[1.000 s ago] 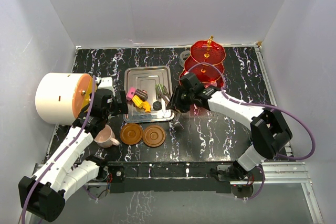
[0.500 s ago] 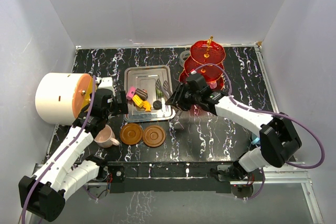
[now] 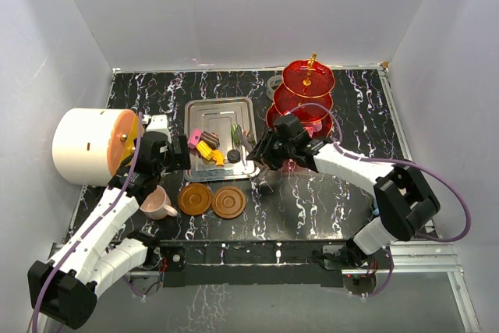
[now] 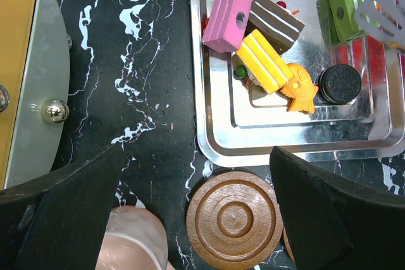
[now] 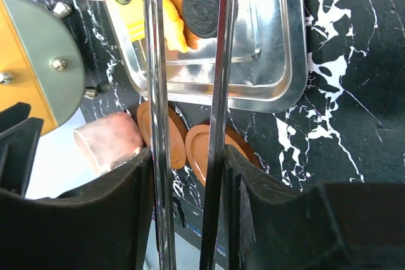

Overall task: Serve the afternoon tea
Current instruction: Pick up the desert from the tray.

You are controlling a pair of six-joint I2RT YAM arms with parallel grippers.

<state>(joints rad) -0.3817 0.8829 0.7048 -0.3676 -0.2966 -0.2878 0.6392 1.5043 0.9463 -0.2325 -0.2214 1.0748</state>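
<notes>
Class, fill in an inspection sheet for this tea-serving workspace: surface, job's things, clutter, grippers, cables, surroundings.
Surface: black marbled table.
Job's things: sweets lie on the steel tray; red stand at the far right; pink cup beside two saucers near the front.
Clutter: white drum at the left.
Grippers: left gripper jaws open, empty, above the table; right gripper part open, holding tongs that reach over the tray.
Cables: purple cables run along both arms.
Surroundings: plain white walls.
</notes>
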